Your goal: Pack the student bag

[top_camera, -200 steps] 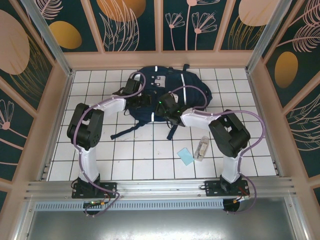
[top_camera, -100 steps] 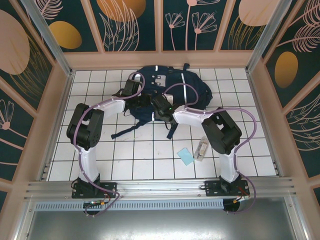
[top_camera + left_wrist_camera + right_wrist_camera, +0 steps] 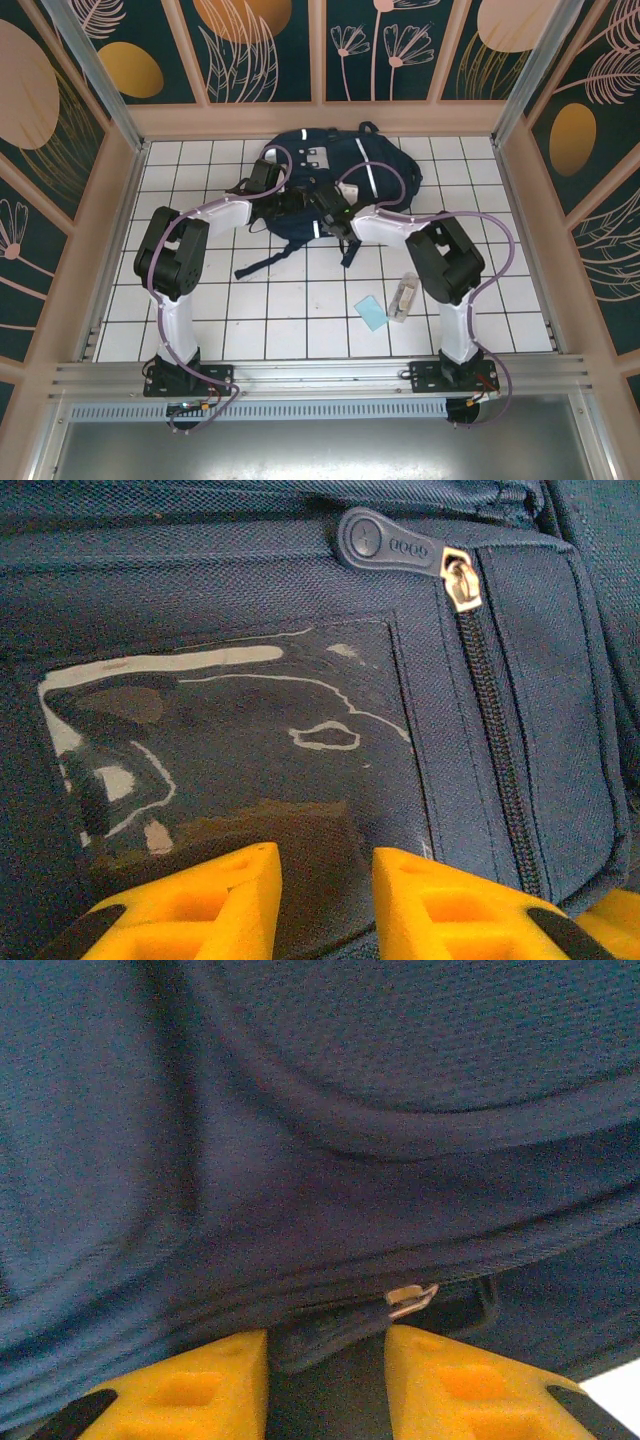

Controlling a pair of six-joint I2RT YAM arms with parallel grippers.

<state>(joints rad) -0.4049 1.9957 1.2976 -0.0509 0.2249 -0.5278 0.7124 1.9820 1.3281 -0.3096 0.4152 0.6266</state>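
Note:
The student bag [image 3: 345, 165], navy with white reflective stripes, lies on the tiled floor near the back wall. My left gripper [image 3: 290, 205] rests on its left side. In the left wrist view that gripper [image 3: 325, 865] is part open over the bag's fabric, just below a clear window pocket [image 3: 230, 740]. A dark rubber zip pull [image 3: 385, 545] sits above that pocket. My right gripper [image 3: 325, 208] is on the bag's near edge. In the right wrist view it [image 3: 325, 1345] is part open around a dark zipper pull [image 3: 330, 1335], whose metal clip [image 3: 412, 1299] lies by the right finger.
A light blue card [image 3: 370, 313] and a clear narrow case [image 3: 404, 297] lie on the tiles in front of the right arm's base. Dark bag straps [image 3: 265, 262] trail toward the near side. Wooden walls close in the floor on three sides.
My right gripper has moved slightly right along the bag's near edge and narrowed onto the zipper pull. The bag has shifted toward the back wall. My left gripper has kept its place.

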